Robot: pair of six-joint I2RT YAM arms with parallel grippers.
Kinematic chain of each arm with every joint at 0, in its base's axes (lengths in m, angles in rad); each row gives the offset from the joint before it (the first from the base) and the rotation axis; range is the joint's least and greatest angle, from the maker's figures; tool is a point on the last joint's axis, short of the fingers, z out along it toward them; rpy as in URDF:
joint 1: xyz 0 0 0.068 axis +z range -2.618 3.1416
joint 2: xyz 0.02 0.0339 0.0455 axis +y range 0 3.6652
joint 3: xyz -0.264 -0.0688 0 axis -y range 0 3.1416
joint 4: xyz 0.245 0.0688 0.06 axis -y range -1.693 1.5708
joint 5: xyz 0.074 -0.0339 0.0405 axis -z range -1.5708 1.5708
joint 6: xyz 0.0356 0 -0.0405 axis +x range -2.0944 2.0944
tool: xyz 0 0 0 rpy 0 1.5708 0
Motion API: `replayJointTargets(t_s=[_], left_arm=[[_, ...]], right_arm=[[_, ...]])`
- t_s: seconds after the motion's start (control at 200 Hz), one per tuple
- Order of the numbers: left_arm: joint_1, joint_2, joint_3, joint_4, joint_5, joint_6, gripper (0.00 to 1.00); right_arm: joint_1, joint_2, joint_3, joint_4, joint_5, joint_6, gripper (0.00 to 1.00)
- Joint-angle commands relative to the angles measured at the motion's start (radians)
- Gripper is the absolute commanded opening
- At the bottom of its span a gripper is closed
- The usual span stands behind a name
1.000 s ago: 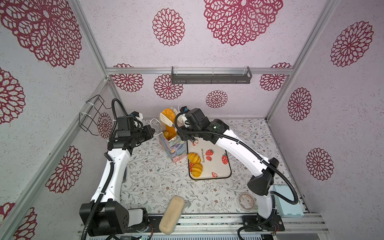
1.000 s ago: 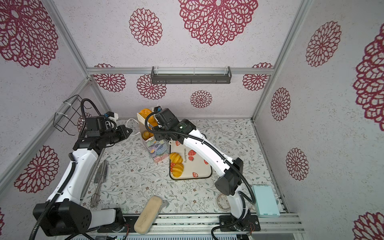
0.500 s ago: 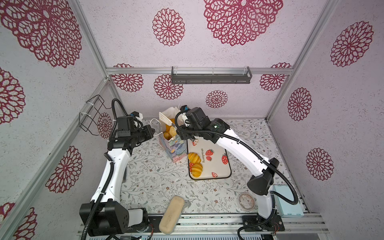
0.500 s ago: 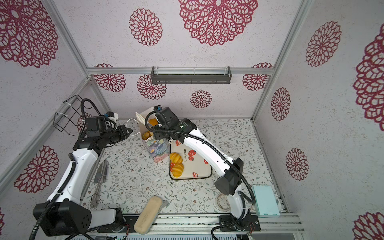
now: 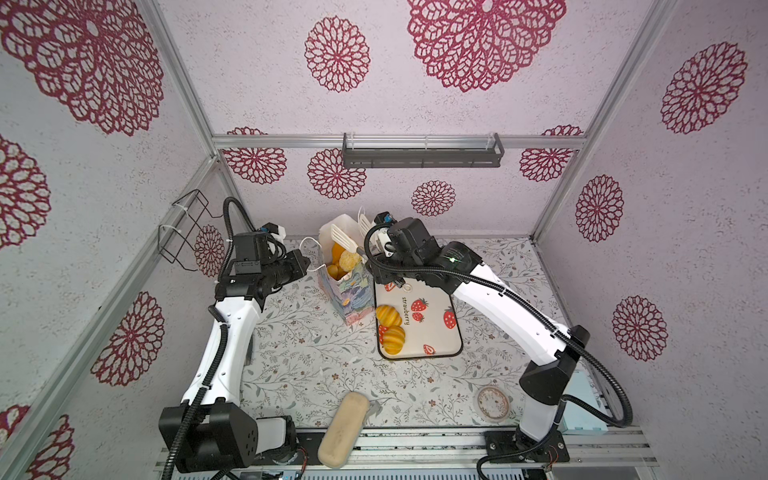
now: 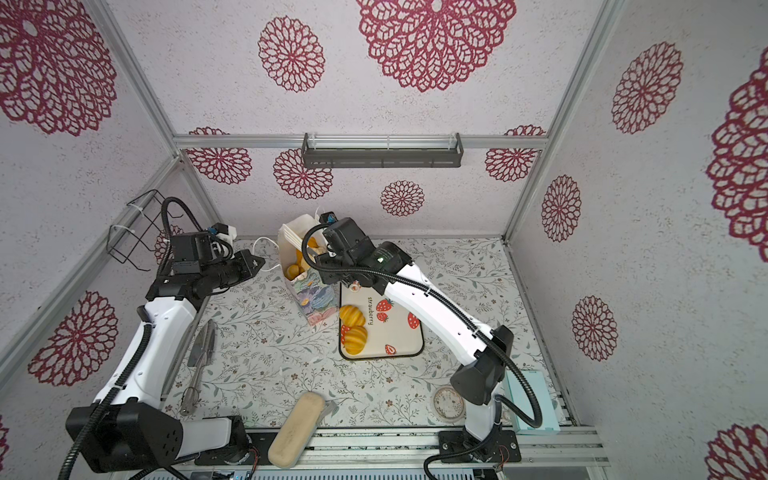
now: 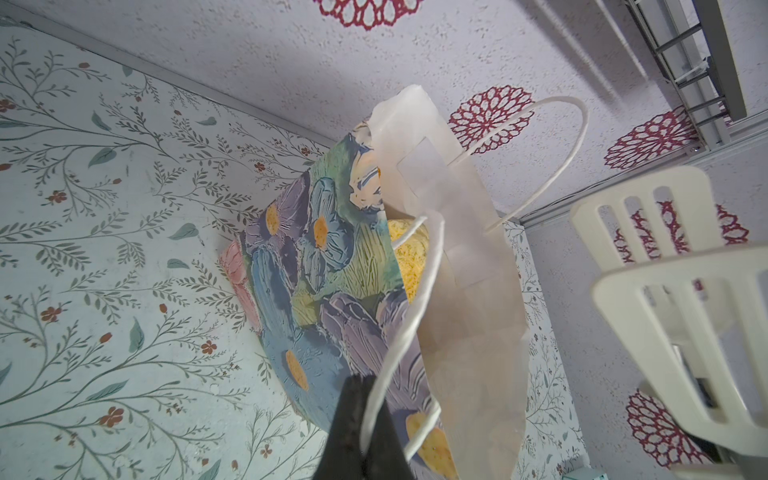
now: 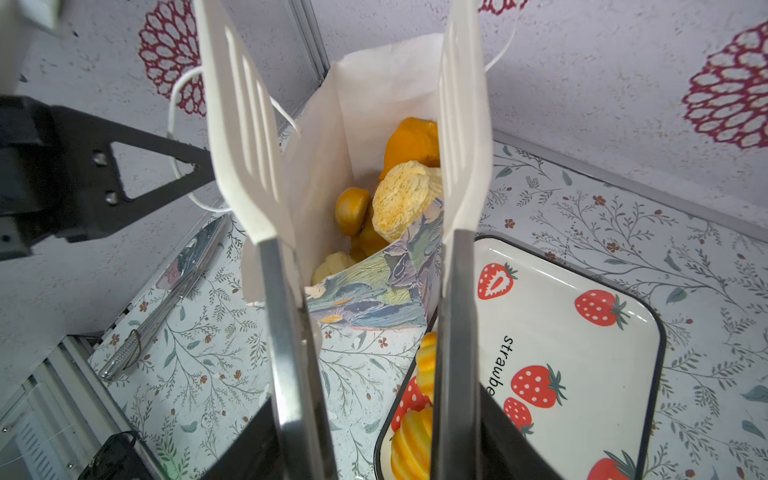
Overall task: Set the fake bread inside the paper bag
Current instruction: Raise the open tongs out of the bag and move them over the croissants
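- Left end effector [image 7: 361, 436] is closed on the white cord handle [image 7: 419, 291] of the paper bag [image 5: 353, 291]. With this hold I keep the bag standing on the table [image 5: 311, 353] with its mouth open.
- Right end effector [image 8: 374, 449] grips a pair of tongs [image 8: 245, 124]. Their white slotted blades stand apart above the bag mouth, and nothing is between them.
- Several pieces of the fake bread [image 8: 405, 195] lie inside the bag: glossy orange ones, with one pale, crumbly-looking bun on top.
- Two ribbed buns [image 5: 388, 316] lie on the strawberry tray [image 5: 432, 332], just beside one another and near the foot of the bag.
- I judge these buns to be light and rather stiff, probably foam or hollow plastic. Weight should be no problem, but their round, shiny skin may slip out between flat blades.
- I would take a bun across its widest middle, one blade on each side and low on the body, and squeeze only gently.
- The bag is thin paper, light and easy to tip or crumple. The cord handle seems the best place to hold it, and I should not pull hard.
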Motion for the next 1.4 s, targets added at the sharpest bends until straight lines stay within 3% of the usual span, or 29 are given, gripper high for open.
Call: replayJointTargets(t_s=[0.0, 0.59, 1.391], left_arm=[[0.000, -0.017, -0.005, 0.013, 0.000, 0.000, 0.00], [0.000, -0.018, -0.007, 0.016, 0.001, -0.002, 0.00], [-0.001, -0.009, -0.006, 0.013, -0.005, 0.001, 0.00]], right_arm=[[-0.003, -0.102, -0.048, 0.063, 0.060, 0.011, 0.59], [-0.079, -0.387, -0.567, 0.134, 0.080, 0.130, 0.59], [-0.083, -0.406, -0.849, 0.205, -0.026, 0.181, 0.59]])
